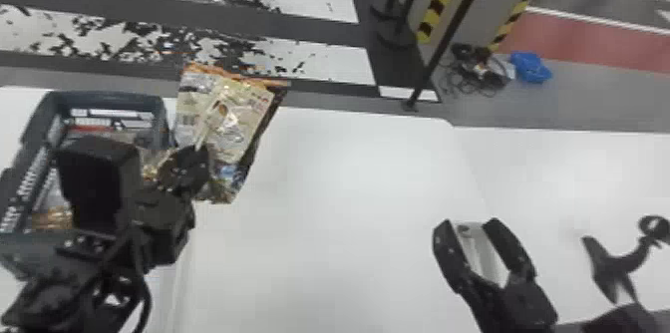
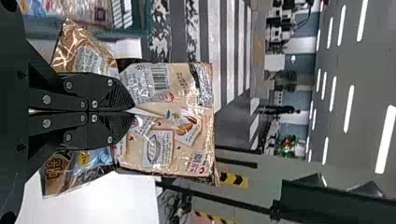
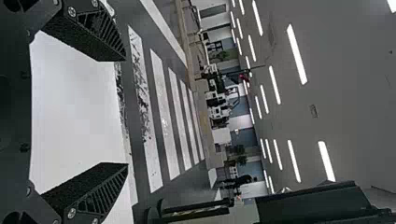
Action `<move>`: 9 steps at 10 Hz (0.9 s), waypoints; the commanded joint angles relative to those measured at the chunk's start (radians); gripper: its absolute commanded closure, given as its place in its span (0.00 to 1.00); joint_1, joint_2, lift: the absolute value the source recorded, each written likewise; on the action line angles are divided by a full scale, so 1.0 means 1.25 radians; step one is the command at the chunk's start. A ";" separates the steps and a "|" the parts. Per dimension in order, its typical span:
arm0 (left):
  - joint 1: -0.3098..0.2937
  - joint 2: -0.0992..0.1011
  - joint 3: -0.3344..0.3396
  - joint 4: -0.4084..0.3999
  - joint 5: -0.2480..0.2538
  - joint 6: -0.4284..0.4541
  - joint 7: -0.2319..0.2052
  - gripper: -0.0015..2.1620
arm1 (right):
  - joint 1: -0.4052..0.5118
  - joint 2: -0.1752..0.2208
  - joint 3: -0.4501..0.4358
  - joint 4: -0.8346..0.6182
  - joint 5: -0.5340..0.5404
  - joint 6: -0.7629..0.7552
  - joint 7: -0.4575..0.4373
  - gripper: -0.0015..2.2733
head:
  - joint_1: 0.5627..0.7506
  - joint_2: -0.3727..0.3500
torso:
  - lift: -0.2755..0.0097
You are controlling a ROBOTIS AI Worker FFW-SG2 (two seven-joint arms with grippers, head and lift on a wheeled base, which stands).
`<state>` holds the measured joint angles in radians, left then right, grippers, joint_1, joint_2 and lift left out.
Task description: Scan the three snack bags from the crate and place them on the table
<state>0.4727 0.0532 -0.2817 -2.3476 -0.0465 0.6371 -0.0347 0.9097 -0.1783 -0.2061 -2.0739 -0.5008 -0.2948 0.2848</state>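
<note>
Evidently clamped with the black left gripper (image 2: 132, 111) on the shiny cream-and-brown foil snack bag (image 1: 224, 117), beside the slotted blue-grey plastic crate (image 1: 112, 98). Likely to twist or slip if swung quickly, being pinched at a crease. Could catch on the crate if lowered too close. Wide apart at the black right gripper (image 1: 469, 222), over the smooth white table (image 1: 339, 197), and liable to crumple the striped barcode (image 2: 159, 77) in a careless handover.

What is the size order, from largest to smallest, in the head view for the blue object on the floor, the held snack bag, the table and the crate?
1. Table
2. Crate, partly hidden
3. Held snack bag
4. Blue object
</note>
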 commanded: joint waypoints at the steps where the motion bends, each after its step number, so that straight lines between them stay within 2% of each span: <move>1: -0.036 0.000 -0.097 0.088 -0.045 0.000 -0.005 0.96 | 0.005 -0.001 -0.008 -0.014 -0.014 0.000 0.000 0.06 | 0.70 0.08 | 0.84; 2: -0.058 -0.003 -0.150 0.158 -0.061 -0.007 -0.008 0.96 | 0.006 -0.001 -0.012 -0.026 -0.019 0.002 0.000 0.06 | 0.70 0.03 | 0.84; 3: -0.080 -0.004 -0.194 0.239 -0.071 -0.032 -0.008 0.96 | 0.006 0.000 -0.015 -0.037 -0.026 0.012 0.008 0.06 | 0.70 0.03 | 0.84; 5: -0.114 -0.009 -0.261 0.396 -0.087 -0.172 -0.030 0.96 | 0.005 0.000 -0.013 -0.044 -0.031 0.024 0.010 0.06 | 0.70 0.03 | 0.84; 6: -0.135 -0.029 -0.278 0.477 -0.098 -0.238 -0.056 0.96 | 0.006 0.002 -0.008 -0.045 -0.030 0.024 0.013 0.06 | 0.70 0.03 | 0.84; 7: -0.157 -0.045 -0.283 0.550 -0.098 -0.277 -0.099 0.96 | 0.007 0.002 -0.007 -0.047 -0.031 0.024 0.018 0.06 | 0.70 0.03 | 0.84; 8: -0.177 -0.045 -0.283 0.613 -0.098 -0.304 -0.166 0.96 | 0.010 0.002 -0.008 -0.045 -0.033 0.022 0.019 0.06 | 0.70 0.03 | 0.84; 9: -0.195 -0.045 -0.290 0.669 -0.105 -0.319 -0.203 0.96 | 0.011 0.002 -0.008 -0.045 -0.033 0.019 0.019 0.06 | 0.70 0.03 | 0.84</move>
<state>0.2410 0.0007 -0.6386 -1.5502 -0.1734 0.2508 -0.2867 0.9226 -0.1752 -0.2159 -2.1308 -0.5414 -0.2690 0.3085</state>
